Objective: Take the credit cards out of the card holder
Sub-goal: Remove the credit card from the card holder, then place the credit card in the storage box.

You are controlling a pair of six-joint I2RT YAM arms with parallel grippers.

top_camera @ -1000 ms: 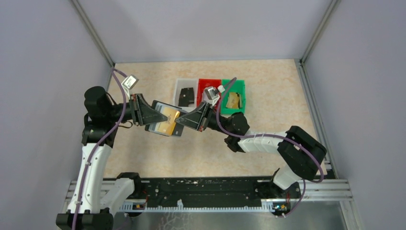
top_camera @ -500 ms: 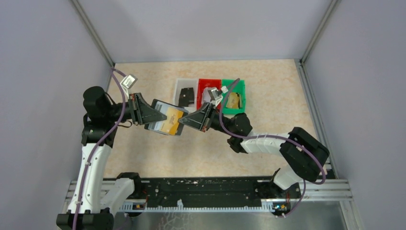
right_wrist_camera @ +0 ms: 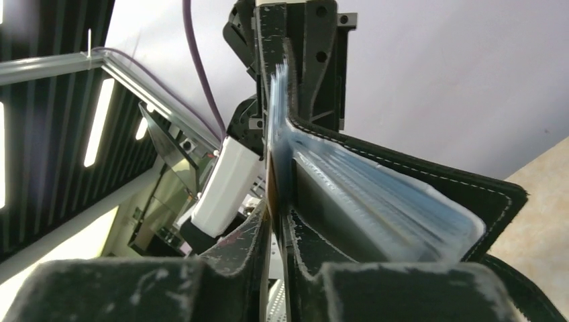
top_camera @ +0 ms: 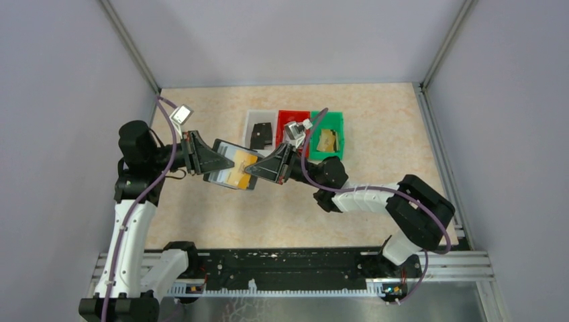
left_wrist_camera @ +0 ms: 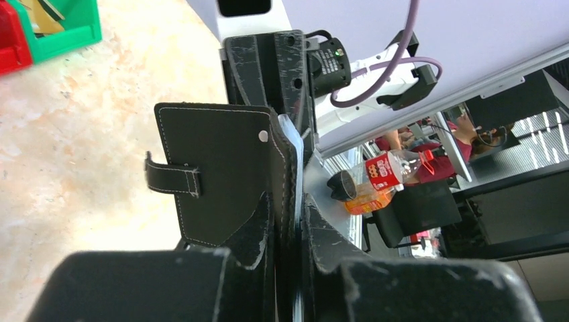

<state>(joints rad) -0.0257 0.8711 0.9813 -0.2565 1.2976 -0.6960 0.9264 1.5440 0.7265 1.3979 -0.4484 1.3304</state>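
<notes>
I am clamping my left tool [top_camera: 216, 163] on the open card holder [top_camera: 223, 180], holding it steady above the worktop [top_camera: 376, 134], left of centre, while my right tool [top_camera: 251, 171] is closing on a gold credit card [top_camera: 236, 176].

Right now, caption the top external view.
Left gripper holds the open card holder aloft, right gripper closing on the gold card.

White-shelled links [top_camera: 127, 231] between black joints [top_camera: 136, 137], purple cables [top_camera: 172, 144] looped loosely alongside, small silver wrist cameras [top_camera: 181, 114], black wedge-shaped left tool [top_camera: 220, 164] and right tool [top_camera: 253, 169] with pale-scratched, scuffed fingers [left_wrist_camera: 251, 231].
</notes>
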